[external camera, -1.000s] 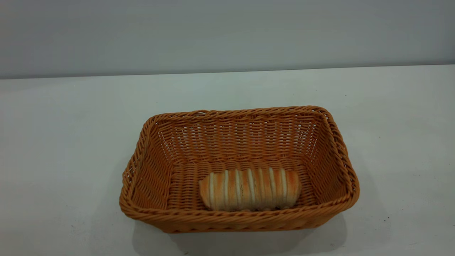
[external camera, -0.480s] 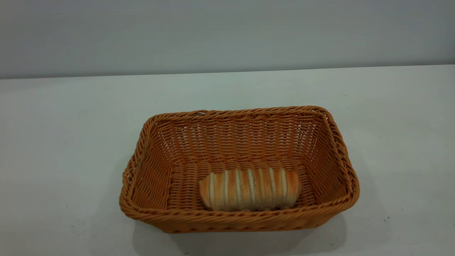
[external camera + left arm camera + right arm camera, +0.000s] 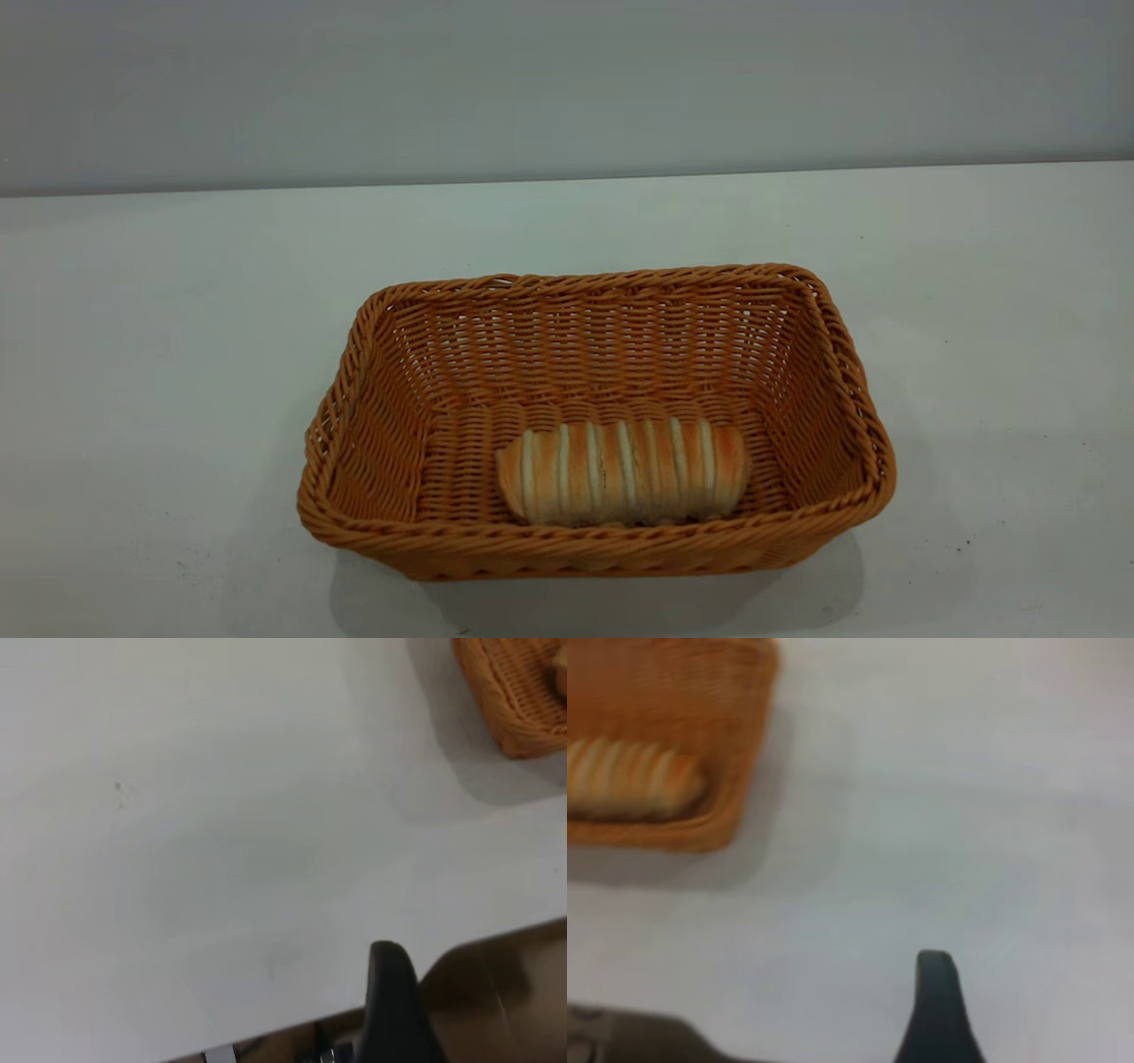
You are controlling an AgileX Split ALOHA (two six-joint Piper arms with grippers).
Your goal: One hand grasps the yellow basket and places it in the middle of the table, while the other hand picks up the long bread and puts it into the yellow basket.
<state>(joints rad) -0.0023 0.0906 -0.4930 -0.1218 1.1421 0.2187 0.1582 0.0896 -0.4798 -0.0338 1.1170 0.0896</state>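
The long bread [image 3: 622,471] is seen lying lengthwise inside the yellow basket [image 3: 850,372] on the desk [image 3: 159,310], well apart from both claws; both claws are open.

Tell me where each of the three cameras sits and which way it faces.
Exterior: faces the table from the front, above; no arm shows.
Left wrist: over bare table, beside the yellow basket; one finger of the left claw shows.
Right wrist: beside the basket's other end, long bread inside; one finger of the right claw shows.
All share the basket.
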